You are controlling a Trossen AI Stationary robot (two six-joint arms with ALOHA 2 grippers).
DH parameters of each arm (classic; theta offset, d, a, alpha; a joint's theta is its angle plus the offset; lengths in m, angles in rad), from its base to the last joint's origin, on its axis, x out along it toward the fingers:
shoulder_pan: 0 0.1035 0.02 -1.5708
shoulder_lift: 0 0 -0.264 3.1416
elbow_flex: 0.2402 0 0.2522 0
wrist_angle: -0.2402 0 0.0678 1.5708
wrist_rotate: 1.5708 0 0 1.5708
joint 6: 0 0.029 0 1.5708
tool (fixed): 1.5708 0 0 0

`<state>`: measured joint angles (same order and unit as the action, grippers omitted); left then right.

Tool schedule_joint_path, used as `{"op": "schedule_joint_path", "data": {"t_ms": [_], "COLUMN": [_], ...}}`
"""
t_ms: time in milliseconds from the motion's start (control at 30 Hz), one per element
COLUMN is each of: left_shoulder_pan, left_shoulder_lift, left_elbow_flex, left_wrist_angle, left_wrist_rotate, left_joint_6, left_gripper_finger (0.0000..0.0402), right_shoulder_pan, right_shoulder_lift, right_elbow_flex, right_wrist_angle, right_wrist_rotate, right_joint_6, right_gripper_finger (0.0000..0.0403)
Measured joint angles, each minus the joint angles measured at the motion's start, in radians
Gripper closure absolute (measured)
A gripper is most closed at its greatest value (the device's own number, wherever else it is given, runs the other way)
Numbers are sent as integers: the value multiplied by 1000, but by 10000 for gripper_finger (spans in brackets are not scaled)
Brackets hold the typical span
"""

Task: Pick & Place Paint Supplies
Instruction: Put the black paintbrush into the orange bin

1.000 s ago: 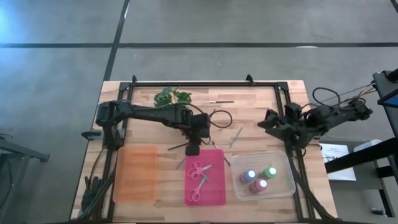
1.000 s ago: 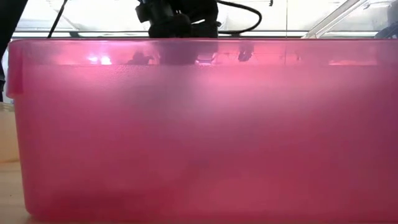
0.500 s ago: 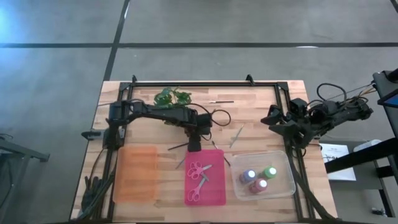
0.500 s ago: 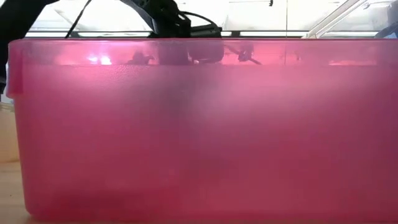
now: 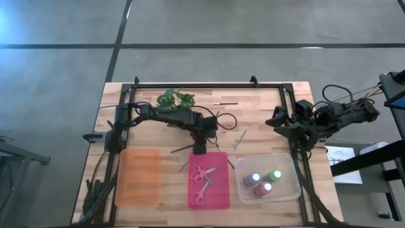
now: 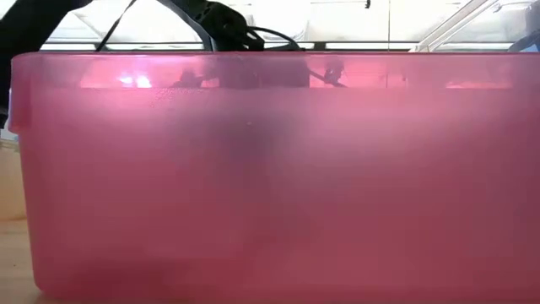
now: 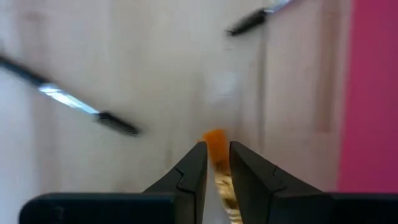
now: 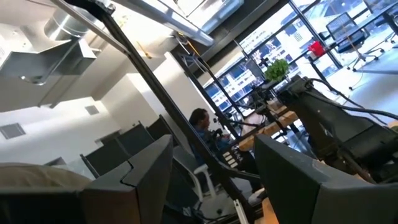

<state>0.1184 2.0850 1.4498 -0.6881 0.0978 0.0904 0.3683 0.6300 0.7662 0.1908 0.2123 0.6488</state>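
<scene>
Orange-tipped and thin, a brush (image 7: 217,163) lies beneath and between the left gripper's (image 7: 217,152) narrow, part-open fingers (image 7: 194,167), not yet gripped, the orange end showing just past the tips on the wooden table (image 5: 266,114). In the high view that left gripper (image 5: 199,147) hangs just beyond the far edge of the pink bin (image 5: 218,197), pointing down at the wood. Two more dark brushes lie flat on the table ahead of the fingers: one (image 7: 74,106) slants off to one side of the tips, the other (image 7: 255,17) lies farther out on the opposite side, nearer the bin's pink wall. From above, another brush (image 5: 240,138) lies on a slant between the two arms, and a further one (image 5: 224,103) lies crosswise near the table's far edge, beside a leafy plant (image 5: 174,99).

Two pink scissors (image 5: 202,172) lie inside the pink bin. A clear bin (image 5: 290,191) to its right holds three paint bottles (image 5: 264,180); an orange tray (image 5: 140,177) sits to its left.

The right gripper (image 5: 276,120) waits at the table's right edge, fingers (image 8: 149,174) wide apart and holding nothing, tipped up toward a room with ducts, windows and a seated person (image 8: 200,122).

The table is pale butcher-block wood on a grey tiled floor (image 5: 63,69). In the low view the pink bin's wall fills nearly everything.
</scene>
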Motion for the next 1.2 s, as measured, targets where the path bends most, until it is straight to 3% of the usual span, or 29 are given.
{"op": "schedule_joint_path", "data": {"t_ms": [800,900,1000,1200], "left_shoulder_pan": [-2,-2,5,10], "left_shoulder_lift": [-5,-5,-5,-16], "left_elbow_flex": [-74,-75,-75,-74], "left_wrist_angle": [67,75,76,65], "left_wrist_rotate": [21,1,0,17], "left_joint_6": [6,-12,-17,-58], "left_gripper_finger": [323,341,384,395], "right_shoulder_pan": [0,0,0,0], "right_shoulder_lift": [0,0,0,0], "right_elbow_flex": [-1,-1,-1,-1], "right_wrist_angle": [0,0,0,2], "right_wrist_rotate": [-3,-4,-4,-3], "right_joint_6": [2,3,5,17], "right_gripper_finger": [184,184,184,184]}}
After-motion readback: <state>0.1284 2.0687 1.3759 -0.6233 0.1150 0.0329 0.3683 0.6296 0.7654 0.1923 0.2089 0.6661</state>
